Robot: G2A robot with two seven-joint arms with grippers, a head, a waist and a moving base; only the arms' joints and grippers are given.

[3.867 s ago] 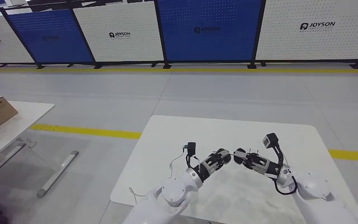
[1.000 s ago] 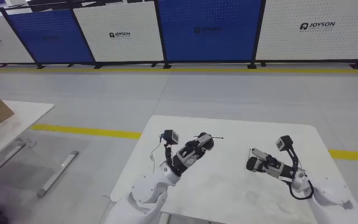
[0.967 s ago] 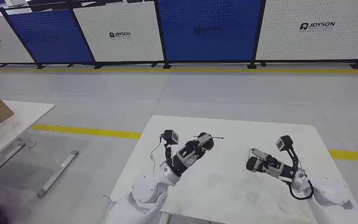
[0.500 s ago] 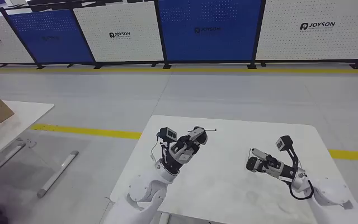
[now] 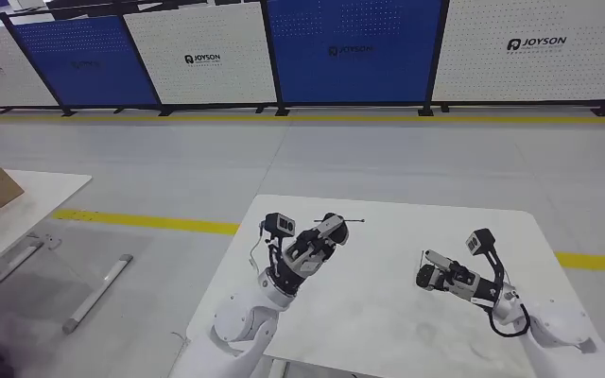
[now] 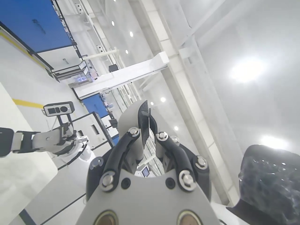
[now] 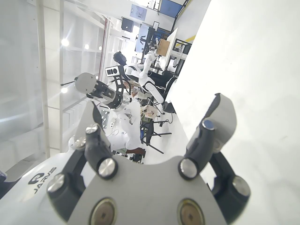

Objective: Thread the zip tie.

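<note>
The black zip tie is a thin strip sticking out sideways from my left gripper, which is shut on it and raised above the left part of the white table. In the left wrist view the fingers press together on the strip, seen edge-on. My right gripper is low over the table's right side, well apart from the left one, open and holding nothing. The right wrist view shows the left gripper far off, with the zip tie poking out of it.
The table's left edge lies close under the left arm. A second white table stands far left across the floor. Blue and white panels line the back.
The two grippers were close together over the table's middle; they have since parted. In the last second the left gripper drifted further left and back with the zip tie, while the right arm stayed still.
</note>
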